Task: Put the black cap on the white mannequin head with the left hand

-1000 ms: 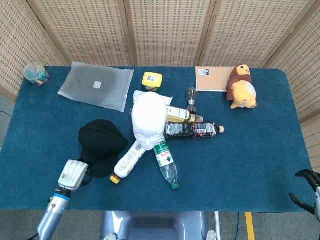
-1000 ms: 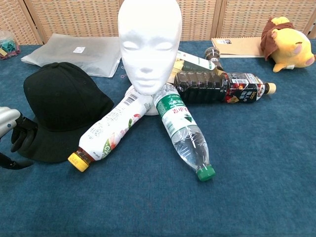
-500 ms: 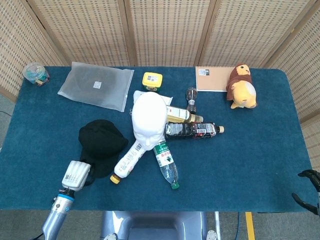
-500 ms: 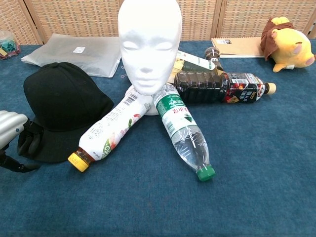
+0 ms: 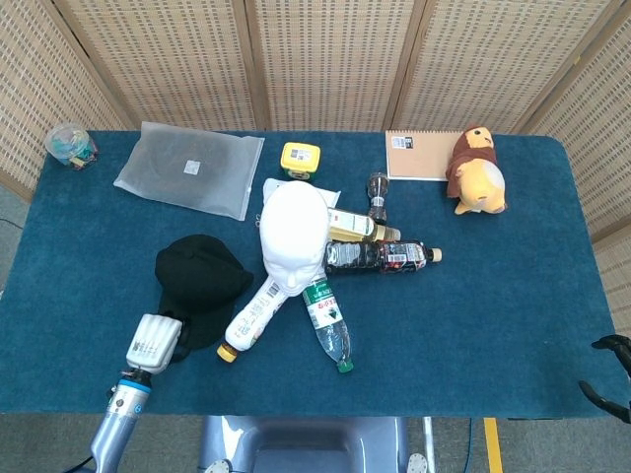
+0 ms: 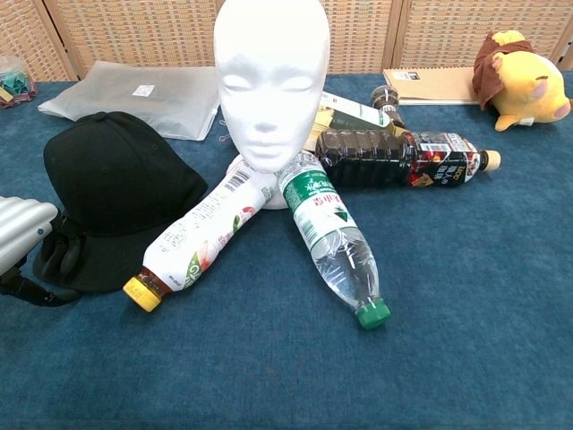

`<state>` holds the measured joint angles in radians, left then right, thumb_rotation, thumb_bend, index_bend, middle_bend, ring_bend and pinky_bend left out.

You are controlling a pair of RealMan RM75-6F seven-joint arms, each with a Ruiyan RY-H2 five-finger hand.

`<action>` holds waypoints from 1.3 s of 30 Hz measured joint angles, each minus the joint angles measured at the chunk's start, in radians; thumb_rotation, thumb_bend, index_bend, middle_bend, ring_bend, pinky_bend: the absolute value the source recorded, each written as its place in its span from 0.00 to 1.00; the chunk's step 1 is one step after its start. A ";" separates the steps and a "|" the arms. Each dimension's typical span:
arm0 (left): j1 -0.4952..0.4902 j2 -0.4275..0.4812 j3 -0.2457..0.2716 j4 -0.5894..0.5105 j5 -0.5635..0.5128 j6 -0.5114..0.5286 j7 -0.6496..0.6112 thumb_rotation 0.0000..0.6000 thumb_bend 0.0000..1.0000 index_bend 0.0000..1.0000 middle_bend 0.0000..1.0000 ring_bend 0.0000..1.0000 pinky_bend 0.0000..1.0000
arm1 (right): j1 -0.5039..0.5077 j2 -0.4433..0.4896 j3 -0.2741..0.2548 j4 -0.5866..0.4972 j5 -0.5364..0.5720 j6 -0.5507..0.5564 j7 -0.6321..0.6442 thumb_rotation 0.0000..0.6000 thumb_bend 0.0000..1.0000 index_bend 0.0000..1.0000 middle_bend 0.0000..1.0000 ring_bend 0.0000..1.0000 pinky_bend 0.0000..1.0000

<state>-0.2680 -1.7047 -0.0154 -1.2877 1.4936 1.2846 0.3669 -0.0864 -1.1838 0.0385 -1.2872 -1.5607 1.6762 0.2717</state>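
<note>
The black cap (image 5: pixel 202 271) (image 6: pixel 121 179) lies on the blue table left of the white mannequin head (image 5: pixel 294 236) (image 6: pixel 271 81), which stands upright among several bottles. My left hand (image 5: pixel 153 342) (image 6: pixel 40 251) is at the cap's near-left brim. Its dark fingers (image 6: pixel 61 255) rest curled on top of the brim, and the thumb lies low along the brim's front edge with a gap still showing. Part of the brim is hidden under the hand. My right hand (image 5: pixel 609 379) hangs off the table's near right corner with fingers apart, holding nothing.
A white bottle with a yellow cap (image 6: pixel 192 242), a clear green-capped bottle (image 6: pixel 331 233) and a dark bottle (image 6: pixel 403 159) fan out around the head's base. At the back are a plastic bag (image 5: pixel 187 168), a yellow box (image 5: pixel 300 158), a notebook (image 5: pixel 419 155) and a plush toy (image 5: pixel 478 177).
My left hand has slid forward and to the right onto the cap's brim, its fingers now lying over the edge. The right hand has shifted slightly outward at the table's corner.
</note>
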 measured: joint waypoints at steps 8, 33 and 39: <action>-0.009 -0.016 -0.017 0.016 -0.012 0.001 -0.014 1.00 0.18 0.67 0.73 0.55 0.74 | 0.003 -0.002 0.007 0.005 0.009 -0.007 0.004 1.00 0.17 0.37 0.34 0.34 0.30; -0.190 -0.107 -0.207 0.154 -0.048 -0.008 -0.115 1.00 0.21 0.59 0.51 0.34 0.52 | -0.008 0.008 0.013 -0.004 0.009 0.009 -0.003 1.00 0.17 0.37 0.34 0.34 0.30; -0.241 -0.142 -0.241 0.245 -0.087 -0.047 -0.139 1.00 0.21 0.55 0.49 0.33 0.52 | -0.010 0.012 0.013 -0.013 0.009 0.012 -0.012 1.00 0.17 0.37 0.34 0.34 0.30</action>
<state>-0.5087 -1.8470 -0.2569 -1.0431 1.4071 1.2373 0.2278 -0.0963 -1.1721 0.0517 -1.3000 -1.5517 1.6882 0.2592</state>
